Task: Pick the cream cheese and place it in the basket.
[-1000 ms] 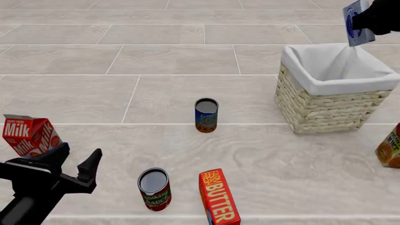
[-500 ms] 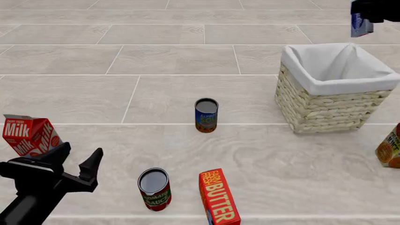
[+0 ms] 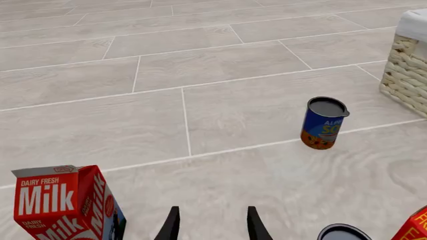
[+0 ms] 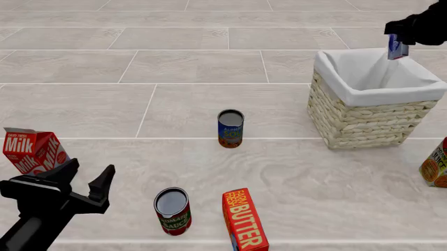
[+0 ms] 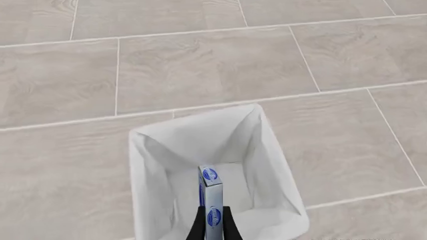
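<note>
Above the far right of the table, the right gripper [image 4: 399, 42] pinches the cream cheese [image 4: 397, 48] edge-on between its fingers, holding it over the open mouth of the basket [image 4: 363, 123]; the right wrist view shows the narrow pale-blue box [image 5: 210, 202] directly above the white liner [image 5: 150, 175], not touching it. There is 1 basket and 1 cream cheese box. On the table stand 2 open cans: 1 blue soup can [image 4: 231, 128] near the middle and 1 red tomato sauce can [image 4: 172, 210] nearer the arms. Just right of that can lies 1 butter box [image 4: 244, 219]. 1 milk carton [image 4: 33, 150] stands at the left edge, and 1 orange carton [image 4: 436, 164] shows partly at the right edge. The left gripper [image 4: 87, 185] hovers beside the milk carton, jaws spread and holding nothing.
</note>
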